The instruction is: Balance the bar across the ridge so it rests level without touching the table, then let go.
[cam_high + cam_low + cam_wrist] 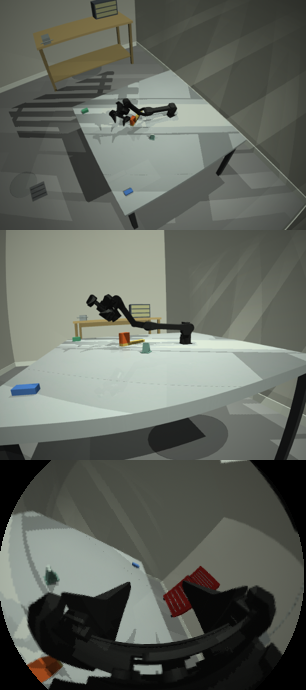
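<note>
The yellow bar [138, 115] [136, 342] lies on the table, with an orange block [132, 120] [124, 338] [44, 668] on one end. The small grey-green ridge [152, 137] [146, 347] [51, 576] stands apart from the bar, nearer the front in the exterior view. My gripper [119, 123] [96, 307] [157, 583] is open, with nothing between its fingers. It is raised well above the table, left of the orange block in the top and exterior views. The arm covers part of the bar in the top view.
A green block [85, 110] [76, 339] lies near the table's far left corner. A blue block [128, 191] [25, 389] [135, 565] lies near the front left corner. A wooden bench [74, 28] [112, 321] stands behind the table. A red slatted object [177, 601] shows beyond the table edge.
</note>
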Motion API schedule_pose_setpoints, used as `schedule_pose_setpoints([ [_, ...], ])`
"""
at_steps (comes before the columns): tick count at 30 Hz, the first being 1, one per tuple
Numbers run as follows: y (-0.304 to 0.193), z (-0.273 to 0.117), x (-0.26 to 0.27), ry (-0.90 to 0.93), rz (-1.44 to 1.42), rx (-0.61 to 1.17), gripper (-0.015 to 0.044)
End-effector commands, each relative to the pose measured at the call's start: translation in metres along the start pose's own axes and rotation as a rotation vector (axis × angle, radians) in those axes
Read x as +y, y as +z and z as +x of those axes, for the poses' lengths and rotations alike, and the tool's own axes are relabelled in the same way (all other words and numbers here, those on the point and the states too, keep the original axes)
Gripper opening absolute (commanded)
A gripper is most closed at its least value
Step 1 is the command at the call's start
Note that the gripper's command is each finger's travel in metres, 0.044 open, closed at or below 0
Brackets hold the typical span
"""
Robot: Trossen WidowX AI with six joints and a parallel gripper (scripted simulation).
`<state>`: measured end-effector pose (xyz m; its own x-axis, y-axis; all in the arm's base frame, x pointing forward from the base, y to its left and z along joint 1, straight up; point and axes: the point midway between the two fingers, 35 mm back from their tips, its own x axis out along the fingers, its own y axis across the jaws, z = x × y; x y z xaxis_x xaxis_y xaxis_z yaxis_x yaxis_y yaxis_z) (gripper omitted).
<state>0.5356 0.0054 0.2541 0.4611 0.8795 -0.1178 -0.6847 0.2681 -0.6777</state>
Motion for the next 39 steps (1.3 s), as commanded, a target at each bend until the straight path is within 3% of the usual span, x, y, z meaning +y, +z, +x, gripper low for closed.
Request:
schedule_pose_setpoints([
  [1,0.0,-0.001,-0.001,-0.003,0.0,0.004,0.0374],
  [4,-0.006,-0.017,-0.008,-0.041,-0.007,0.054,0.0315],
  [20,0.022,-0.128,-0.083,-0.304,-0.359,0.32,0.0315],
  [30,0.078,-0.206,-0.121,-0.484,-0.583,0.493,0.0315],
  [39,0.12,-0.246,-0.134,-0.591,-0.771,0.606,0.0315],
])
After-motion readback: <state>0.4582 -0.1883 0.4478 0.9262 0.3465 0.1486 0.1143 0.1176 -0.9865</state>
